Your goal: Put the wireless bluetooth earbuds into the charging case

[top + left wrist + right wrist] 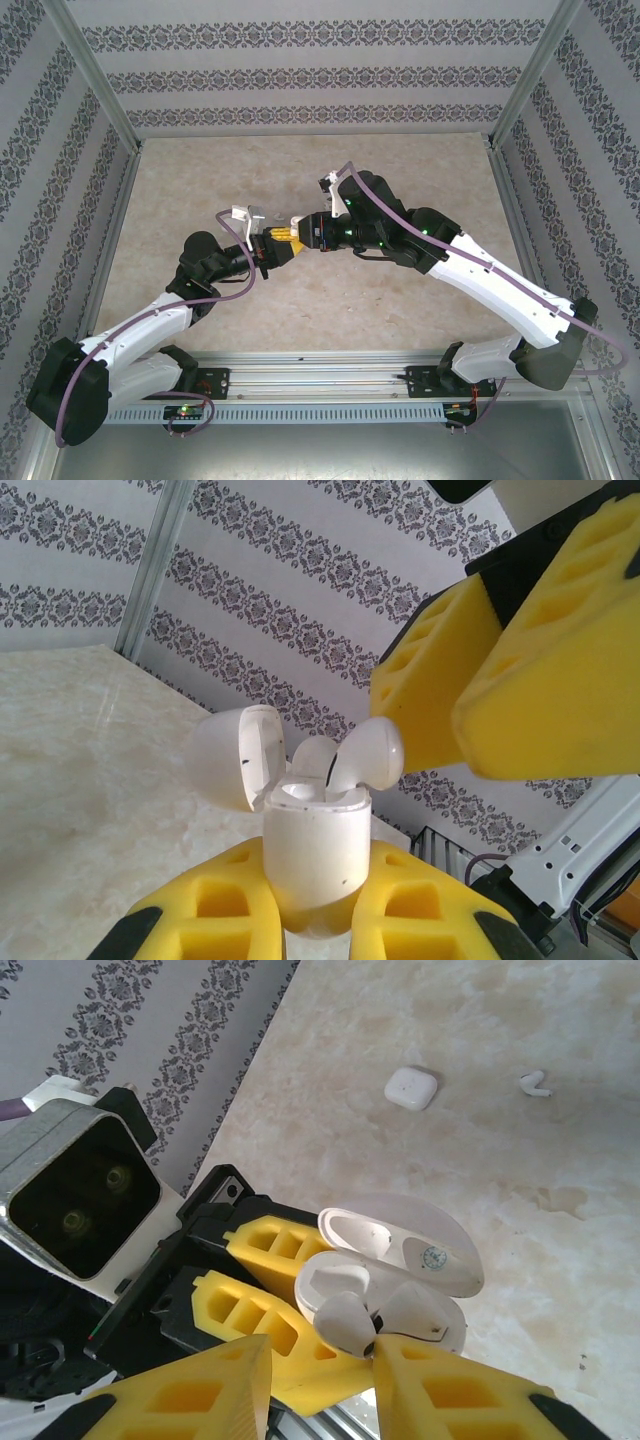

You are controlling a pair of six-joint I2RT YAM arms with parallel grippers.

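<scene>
The charging case is a glossy white box standing upright between the yellow pads of my left gripper, which is shut on it. Its lid hangs open to one side. Two white earbuds stick up out of the case's top, side by side. In the right wrist view the case lies just ahead of my right gripper. Those jaws stand apart, and one pad touches the nearer earbud. From above, both grippers meet over the table's middle.
On the marbled table beyond the case lie a small white rounded-square object and a tiny white earbud-shaped piece. Patterned walls and metal posts enclose the table. The left wrist camera sits close to my right fingers.
</scene>
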